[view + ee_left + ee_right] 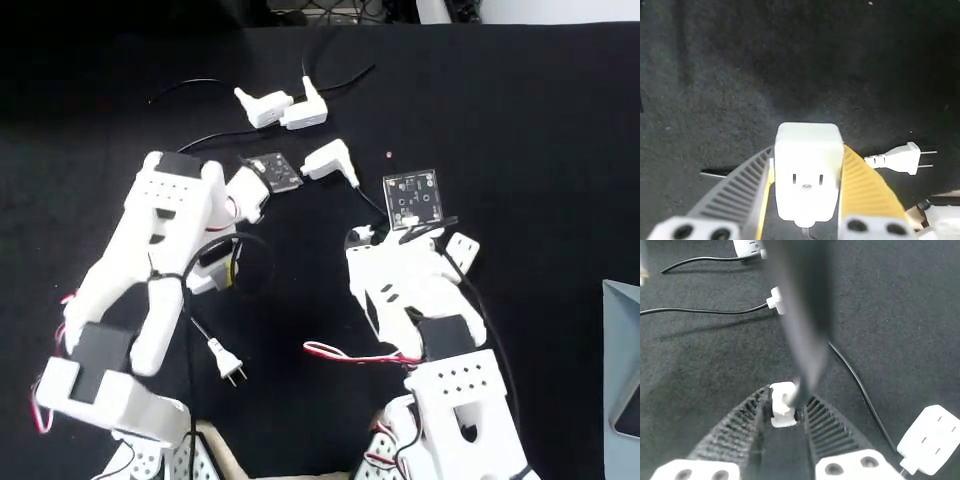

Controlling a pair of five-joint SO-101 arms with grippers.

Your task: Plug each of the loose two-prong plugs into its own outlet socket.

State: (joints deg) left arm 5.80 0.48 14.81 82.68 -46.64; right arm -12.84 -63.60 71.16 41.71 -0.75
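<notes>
Loose plug (222, 355) and red wire (350, 356) clutter the middle; far right seems open.

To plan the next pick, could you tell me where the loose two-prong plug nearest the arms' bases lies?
In the high view the two-prong plug lies on the table between the arms, close to the left arm.

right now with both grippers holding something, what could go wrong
The right gripper pinches a small plug just at its fingertips, so the plug may twist when pushed. Its black cable rises close in front of the right wrist view and could snag. The left gripper holds the socket block only by its sides; a push might slide it out.
</notes>
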